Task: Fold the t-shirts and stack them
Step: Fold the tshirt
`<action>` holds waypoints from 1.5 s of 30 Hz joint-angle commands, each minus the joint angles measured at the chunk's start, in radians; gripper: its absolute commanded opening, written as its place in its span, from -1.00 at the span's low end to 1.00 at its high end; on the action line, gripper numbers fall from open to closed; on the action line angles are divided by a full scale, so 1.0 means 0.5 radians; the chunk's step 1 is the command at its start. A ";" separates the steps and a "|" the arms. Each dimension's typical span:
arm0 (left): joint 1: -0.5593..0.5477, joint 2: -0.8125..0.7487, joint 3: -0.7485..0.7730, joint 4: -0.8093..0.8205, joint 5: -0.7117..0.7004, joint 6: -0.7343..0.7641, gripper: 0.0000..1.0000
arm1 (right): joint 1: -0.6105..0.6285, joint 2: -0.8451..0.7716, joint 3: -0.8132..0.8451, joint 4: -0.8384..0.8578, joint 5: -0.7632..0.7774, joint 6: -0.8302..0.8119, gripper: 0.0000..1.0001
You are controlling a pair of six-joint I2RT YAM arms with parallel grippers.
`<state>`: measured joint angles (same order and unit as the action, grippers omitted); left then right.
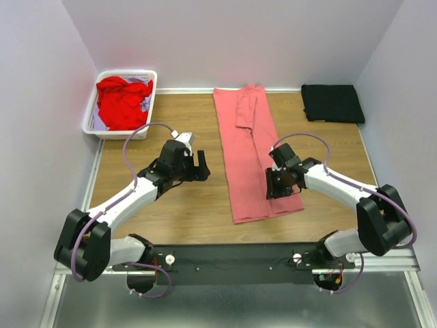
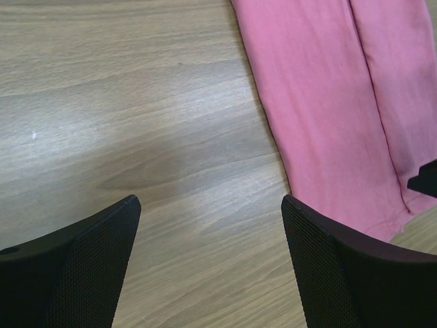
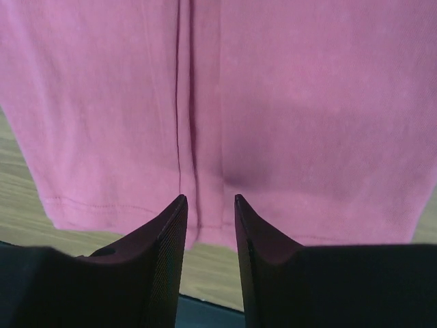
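As the pink shirt (image 1: 239, 171) is limp, I'd pinch its near hem; right gripper (image 3: 209, 197) sits narrow there, grip unclear; left gripper (image 2: 210, 199) gapes empty.

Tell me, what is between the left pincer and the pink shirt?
Only bare wooden table lies between the left pincer and the pink shirt. The left wrist view shows it best.

You've got a white lattice basket (image 1: 91, 117) sitting in the far left corner of the wooden surface (image 1: 191, 205), close against the pale wall (image 1: 41, 102).
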<state>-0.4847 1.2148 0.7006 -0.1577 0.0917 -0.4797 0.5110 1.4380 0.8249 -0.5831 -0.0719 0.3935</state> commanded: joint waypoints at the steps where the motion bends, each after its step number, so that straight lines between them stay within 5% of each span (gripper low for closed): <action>1: -0.046 0.074 0.078 0.030 0.031 0.024 0.82 | 0.094 -0.115 -0.048 -0.119 0.186 0.207 -0.19; 24: -0.160 0.261 0.148 0.006 0.031 0.054 0.81 | 0.254 0.140 -0.107 -0.224 0.319 0.308 -0.35; 39: -0.166 0.292 0.160 -0.013 0.044 0.082 0.81 | 0.273 0.008 0.083 -0.432 0.242 0.284 -0.98; 45: -0.175 0.304 0.170 -0.031 0.068 0.097 0.81 | 0.273 -0.020 0.130 -0.487 0.089 0.265 -0.99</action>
<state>-0.5591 1.3563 0.7574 -0.1627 0.0963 -0.4519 0.6361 1.4540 0.8604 -0.7753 0.0429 0.5304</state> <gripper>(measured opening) 0.905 0.007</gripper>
